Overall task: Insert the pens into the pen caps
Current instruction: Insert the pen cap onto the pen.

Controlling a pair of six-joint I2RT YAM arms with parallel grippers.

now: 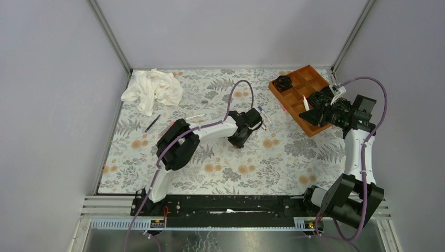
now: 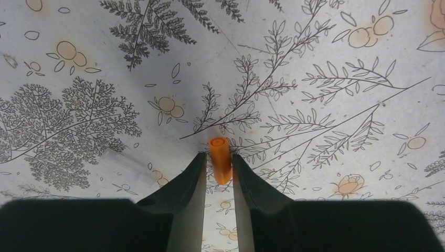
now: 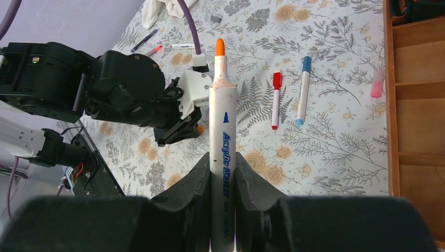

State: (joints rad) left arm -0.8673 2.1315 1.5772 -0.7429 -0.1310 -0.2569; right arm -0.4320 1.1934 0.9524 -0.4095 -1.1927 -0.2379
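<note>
Pens [image 1: 152, 123] lie loose on a floral worktop [image 1: 252, 168], which has an orange tray [image 1: 290, 75] in its far right corner and a white cloth [image 1: 153, 90] in its far left corner. Over the tray's near end, the right gripper [image 3: 223, 157] is clamped on an orange-tipped pen [image 3: 223, 105]. Near the worktop's middle, the left gripper [image 2: 218, 154] has its fingers close on either side of an orange cap [image 2: 220, 163] lying flat; whether they pinch it is unclear. A red-capped pen [image 3: 275, 100] and a blue-capped pen [image 3: 303, 89] lie side by side nearby, and a pink cap [image 3: 376, 84] lies beside the tray.
</note>
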